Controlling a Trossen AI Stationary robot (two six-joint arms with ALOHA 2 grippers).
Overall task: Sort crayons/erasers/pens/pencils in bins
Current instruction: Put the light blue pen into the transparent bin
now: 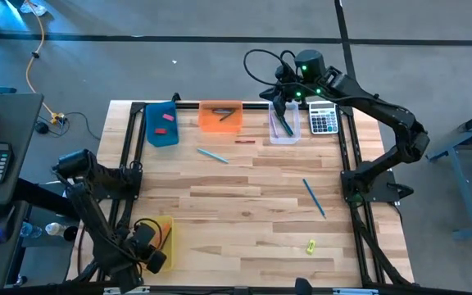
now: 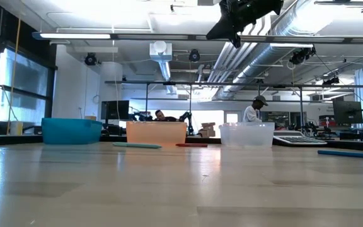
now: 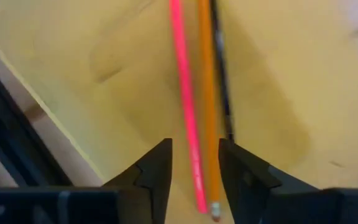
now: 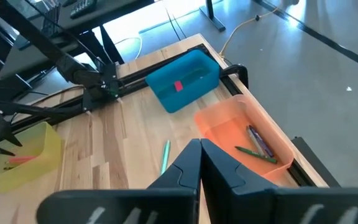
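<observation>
My left gripper point(image 3: 194, 168) hung low inside the yellow bin point(image 1: 163, 232) at the near-left corner of the table point(image 1: 244, 197), its fingers parted with a gap between them and holding nothing. A pink pencil point(image 3: 186, 112) and an orange pencil point(image 3: 207, 112) lay side by side on the bin floor, with a dark stick just beside the orange one. All three ran lengthwise straight out from between my fingers, and the near ends of the two pencils sat in the gap itself.

My right gripper point(image 4: 199, 163) was pressed together and empty, raised above the far edge of the table near the clear bin point(image 1: 284, 123), with the orange bin point(image 1: 220, 116) and the blue bin point(image 1: 161, 124) farther left along that edge and a calculator point(image 1: 324, 118) to the right of the clear bin.

What I judged to matter for the next pick was the loose sticks. A teal pen point(image 1: 213, 155) lay on the open wood just short of the orange bin, slanted across the boards. A blue pen point(image 1: 314, 197) lay toward the right edge, also slanted, running from mid-table toward the near side. Both were well apart from my left gripper. The right gripper was nearer to both, though its arm would have to turn to square its fingers across either long axis.
</observation>
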